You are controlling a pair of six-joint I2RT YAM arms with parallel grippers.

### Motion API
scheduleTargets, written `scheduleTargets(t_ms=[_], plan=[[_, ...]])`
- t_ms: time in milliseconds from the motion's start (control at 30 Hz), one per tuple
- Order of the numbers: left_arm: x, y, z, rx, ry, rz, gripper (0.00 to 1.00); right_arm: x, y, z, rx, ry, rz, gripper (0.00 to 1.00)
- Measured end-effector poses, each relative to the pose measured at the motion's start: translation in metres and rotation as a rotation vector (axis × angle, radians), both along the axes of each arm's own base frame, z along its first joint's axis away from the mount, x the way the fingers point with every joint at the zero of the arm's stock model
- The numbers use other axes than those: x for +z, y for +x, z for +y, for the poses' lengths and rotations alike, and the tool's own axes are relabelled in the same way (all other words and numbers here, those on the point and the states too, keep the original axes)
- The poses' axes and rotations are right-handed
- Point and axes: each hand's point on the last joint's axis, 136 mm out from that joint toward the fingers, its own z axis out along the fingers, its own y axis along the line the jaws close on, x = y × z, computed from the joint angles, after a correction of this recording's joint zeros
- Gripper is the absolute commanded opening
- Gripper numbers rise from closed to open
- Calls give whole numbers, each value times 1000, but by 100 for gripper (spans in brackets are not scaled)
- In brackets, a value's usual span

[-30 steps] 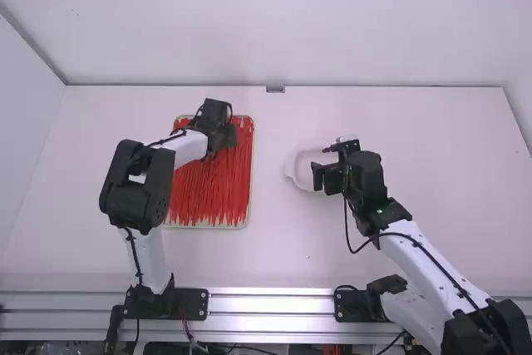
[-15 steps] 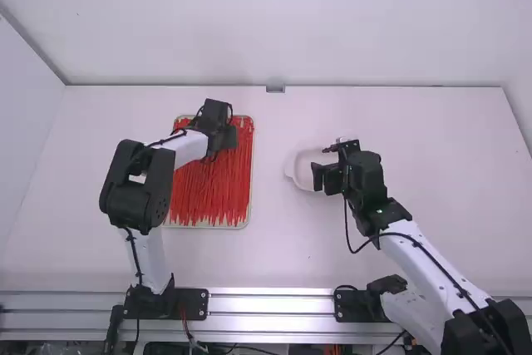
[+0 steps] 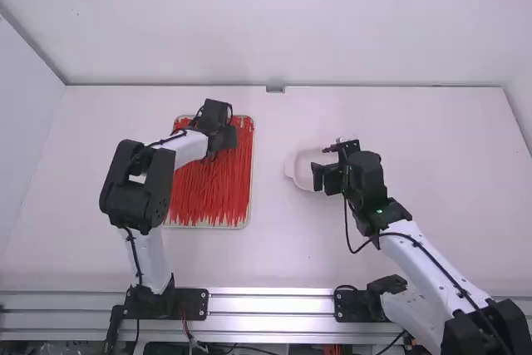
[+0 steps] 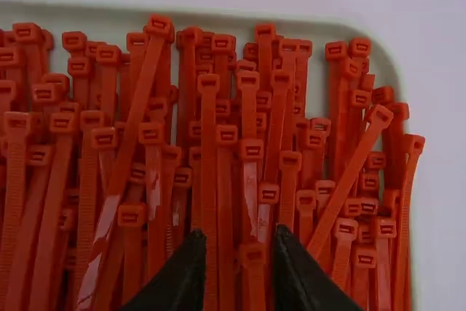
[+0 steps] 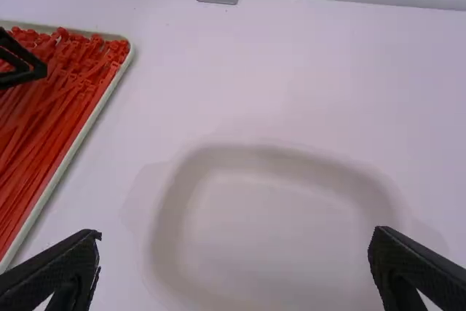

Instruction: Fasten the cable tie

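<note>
Several red cable ties (image 3: 212, 182) lie packed side by side in a pale tray (image 3: 208, 225) on the left half of the table. My left gripper (image 3: 219, 140) is at the far end of that pile. In the left wrist view its fingers (image 4: 191, 271) stand open, held just above the cable ties (image 4: 218, 107), with a few ties showing between them near the tray's far rim (image 4: 218, 17). My right gripper (image 3: 327, 169) hovers wide open over a white bowl (image 3: 298, 164), holding nothing. The bowl (image 5: 277, 152) looks empty between the right fingers (image 5: 65, 267).
A small grey fixture (image 3: 274, 87) sits at the table's far edge. In the right wrist view the tray of ties (image 5: 51, 100) lies beside the bowl, with the left gripper (image 5: 18, 60) over it. Bare table lies right of the bowl and toward the front.
</note>
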Motion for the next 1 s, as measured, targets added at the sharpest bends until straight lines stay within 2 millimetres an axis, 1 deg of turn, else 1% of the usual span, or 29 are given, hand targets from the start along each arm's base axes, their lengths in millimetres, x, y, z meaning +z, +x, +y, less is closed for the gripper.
scheduleTargets(t_ms=[100, 333, 533, 700, 1000], plan=[[-1, -1, -1, -2, 1, 5, 25, 0, 0, 0, 1, -1, 0, 98], [0, -3, -14, -29, 1, 3, 25, -1, 0, 0, 4, -2, 2, 98], [-1, -3, -12, -23, 8, -5, 25, -2, -2, 0, 4, -1, 11, 98], [-10, -10, -8, -12, 25, 14, 26, -3, -2, 0, 3, -4, 14, 98], [-5, -5, -8, -5, 24, -14, 25, -4, -2, -1, 2, -5, 17, 98]])
